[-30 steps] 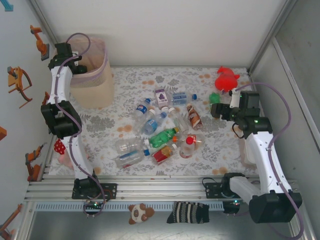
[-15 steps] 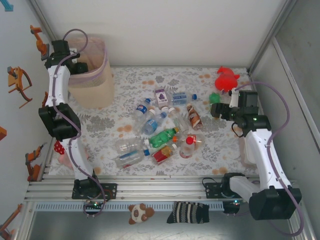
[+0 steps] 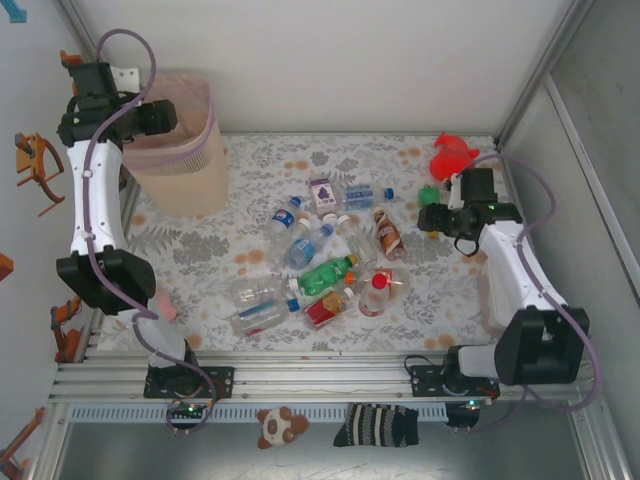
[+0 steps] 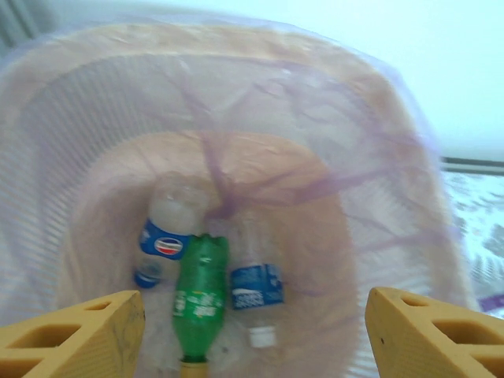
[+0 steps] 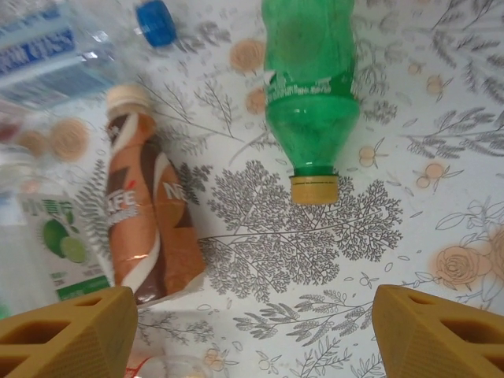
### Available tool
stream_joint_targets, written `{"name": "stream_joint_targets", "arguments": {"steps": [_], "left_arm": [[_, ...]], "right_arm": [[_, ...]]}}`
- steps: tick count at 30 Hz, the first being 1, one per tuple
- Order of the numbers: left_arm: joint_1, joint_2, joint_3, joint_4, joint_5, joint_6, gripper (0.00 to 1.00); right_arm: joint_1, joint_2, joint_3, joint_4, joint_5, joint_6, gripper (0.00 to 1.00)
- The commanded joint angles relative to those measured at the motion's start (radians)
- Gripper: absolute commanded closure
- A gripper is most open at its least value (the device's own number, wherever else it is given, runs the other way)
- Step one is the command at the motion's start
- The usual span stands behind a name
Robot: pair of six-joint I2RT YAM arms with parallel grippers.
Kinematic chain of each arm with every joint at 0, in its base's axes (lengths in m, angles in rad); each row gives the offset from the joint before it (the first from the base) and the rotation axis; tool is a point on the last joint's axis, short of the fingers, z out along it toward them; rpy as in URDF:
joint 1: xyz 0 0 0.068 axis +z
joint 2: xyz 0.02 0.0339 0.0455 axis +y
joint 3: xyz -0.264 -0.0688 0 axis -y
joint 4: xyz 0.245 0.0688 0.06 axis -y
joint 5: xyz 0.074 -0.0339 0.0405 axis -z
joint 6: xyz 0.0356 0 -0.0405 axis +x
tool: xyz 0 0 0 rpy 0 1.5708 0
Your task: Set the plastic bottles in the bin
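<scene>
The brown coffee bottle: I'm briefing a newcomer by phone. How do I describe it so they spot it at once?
On the flowered table, go to the right edge of the central bottle pile, nearest the right arm. The brown coffee bottle lies there on its side; it alone has a brown-and-orange swirled wrap and cream cap.

The bin [image 3: 185, 175] stands at 10 o'clock on the bench [image 3: 200, 262]. Its mouth gapes wide below the left tool [image 4: 253, 327], and three bottles [image 4: 201, 299] lie low on its floor. A heap of bottles [image 3: 320, 255] clogs the bench centre. Bare cloth lies at 8 and 5 o'clock. At 2 o'clock a red plush toy [image 3: 455, 158] crowds the corner. Ahead of the right tool [image 5: 252, 335], a green bottle [image 5: 311, 94] lies at 12 and a brown bottle [image 5: 150, 228] at 10, with bare cloth between its fingers.
</scene>
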Motion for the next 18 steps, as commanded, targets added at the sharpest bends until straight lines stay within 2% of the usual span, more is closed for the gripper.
{"name": "stream_joint_targets", "arguments": {"steps": [1, 7, 12, 18], "left_arm": [[-0.032, -0.077, -0.086, 0.009, 0.101, -0.036, 0.27], [-0.112, -0.247, -0.338, 0.138, 0.161, -0.107, 0.26], [-0.165, -0.378, -0.552, 0.278, 0.211, -0.196, 0.26], [-0.229, -0.467, -0.693, 0.321, 0.214, -0.217, 0.26]], "right_arm": [[0.007, 0.074, 0.025, 0.015, 0.044, -0.013, 0.26], [0.005, 0.214, 0.037, 0.080, 0.096, -0.026, 0.42], [0.004, 0.307, 0.058, 0.109, 0.178, -0.043, 0.44], [0.004, 0.404, 0.100, 0.141, 0.145, -0.058, 0.46]]}}
